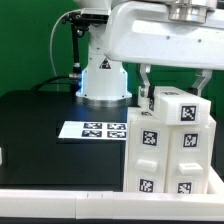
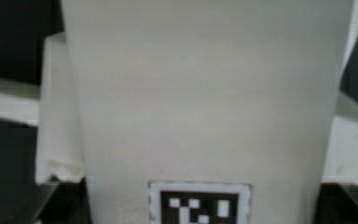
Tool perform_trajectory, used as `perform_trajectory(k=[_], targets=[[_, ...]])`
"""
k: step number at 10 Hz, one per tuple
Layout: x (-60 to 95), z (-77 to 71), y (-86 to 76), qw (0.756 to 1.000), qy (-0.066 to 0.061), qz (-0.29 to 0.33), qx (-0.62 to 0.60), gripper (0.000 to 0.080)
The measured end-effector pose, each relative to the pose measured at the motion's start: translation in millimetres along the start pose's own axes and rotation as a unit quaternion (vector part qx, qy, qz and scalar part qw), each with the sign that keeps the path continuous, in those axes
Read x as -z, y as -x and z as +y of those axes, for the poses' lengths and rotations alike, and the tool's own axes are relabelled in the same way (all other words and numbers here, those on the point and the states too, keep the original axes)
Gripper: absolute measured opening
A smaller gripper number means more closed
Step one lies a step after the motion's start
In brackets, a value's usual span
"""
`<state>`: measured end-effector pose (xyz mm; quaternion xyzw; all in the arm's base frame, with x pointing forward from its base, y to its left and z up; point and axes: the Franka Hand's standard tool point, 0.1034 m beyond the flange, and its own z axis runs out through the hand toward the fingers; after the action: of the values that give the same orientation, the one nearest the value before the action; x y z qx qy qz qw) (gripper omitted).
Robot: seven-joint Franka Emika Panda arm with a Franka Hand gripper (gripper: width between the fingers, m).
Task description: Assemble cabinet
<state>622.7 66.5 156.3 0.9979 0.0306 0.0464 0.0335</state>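
The pincer (image 1: 172, 84) grips a white block (image 1: 182, 108) atop the cabinet (image 1: 165, 150). The marker board (image 1: 92, 129) lies beside it on the surface (image 1: 40, 130).

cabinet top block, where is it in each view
Exterior view: the top block sits on the cabinet at the exterior view's right, between the pincer fingers.
Wrist view: the block fills the middle of the picture.
Shared landmark: the block's square tag.
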Motion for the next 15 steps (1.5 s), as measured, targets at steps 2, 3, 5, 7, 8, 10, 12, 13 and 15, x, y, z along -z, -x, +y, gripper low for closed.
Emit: perform_trajectory(k=[2, 3, 5, 7, 8, 10, 12, 13, 15], targets=[[-0.7, -0.2, -0.7, 0.985, 0.001, -0.001, -0.17, 0.055], [0.4, -2.7, -1.9, 0.962, -0.001, -0.001, -0.273, 0.055], [0.6, -2.8, -2.6, 0.946, -0.005, 0.0, -0.325, 0.0551], [0.7, -2.6, -2.1, 0.924, -0.004, -0.002, -0.383, 0.0551], [0.8, -2.0, -1.4, 0.905, -0.002, -0.005, -0.426, 0.0551], [0.6, -3.9, 0.7, 0.837, 0.002, -0.015, -0.547, 0.0551], [-0.2, -6.7, 1.4, 0.725, -0.016, -0.031, -0.688, 0.0551], [-0.4, -7.9, 1.1, 0.696, -0.025, -0.038, -0.717, 0.0551], [-0.6, -8.7, 0.8, 0.65, -0.03, -0.044, -0.758, 0.0551]])
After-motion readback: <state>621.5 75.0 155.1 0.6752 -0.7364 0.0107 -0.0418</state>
